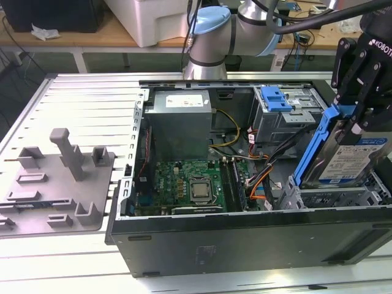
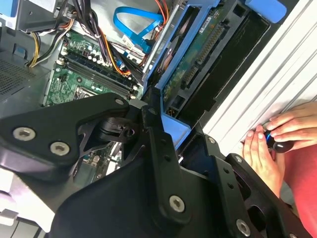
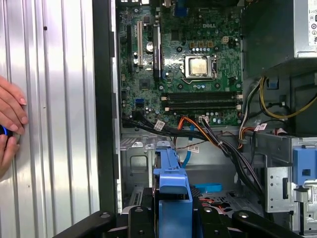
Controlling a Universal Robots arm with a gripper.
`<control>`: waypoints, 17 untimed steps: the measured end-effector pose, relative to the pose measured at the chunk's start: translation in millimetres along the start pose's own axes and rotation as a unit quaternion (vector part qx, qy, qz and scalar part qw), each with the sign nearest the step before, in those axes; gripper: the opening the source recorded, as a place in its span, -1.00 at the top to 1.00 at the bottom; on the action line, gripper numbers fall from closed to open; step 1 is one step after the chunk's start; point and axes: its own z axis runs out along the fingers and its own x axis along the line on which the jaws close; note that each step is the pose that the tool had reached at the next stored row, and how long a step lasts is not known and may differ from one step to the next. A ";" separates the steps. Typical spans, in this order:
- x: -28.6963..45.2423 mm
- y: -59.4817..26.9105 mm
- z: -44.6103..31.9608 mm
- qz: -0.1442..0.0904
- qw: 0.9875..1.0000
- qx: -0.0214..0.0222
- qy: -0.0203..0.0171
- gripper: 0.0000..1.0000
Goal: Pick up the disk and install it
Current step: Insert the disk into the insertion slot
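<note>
Where the gripper (image 1: 358, 115) stands over the open computer case (image 1: 245, 245), its fingers are clamped on the blue carrier rail (image 1: 313, 144) of the disk (image 1: 354, 160). The disk hangs tilted, its lower edge at the mouth of the metal drive bay (image 1: 334, 197) on the exterior view's right. The tilt looks meant to lead that edge in clear of the cables (image 3: 198, 130). It is not yet seated. A person's hand (image 2: 261, 157) rests on the slatted table (image 1: 86, 98) beside the case.
</note>
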 end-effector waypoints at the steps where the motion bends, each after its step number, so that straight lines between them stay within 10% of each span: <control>1: 0.0 0.0 0.3 0.000 1.000 0.000 0.000 0.27; 17: 0.0 0.0 2.0 0.001 1.000 0.000 0.000 0.27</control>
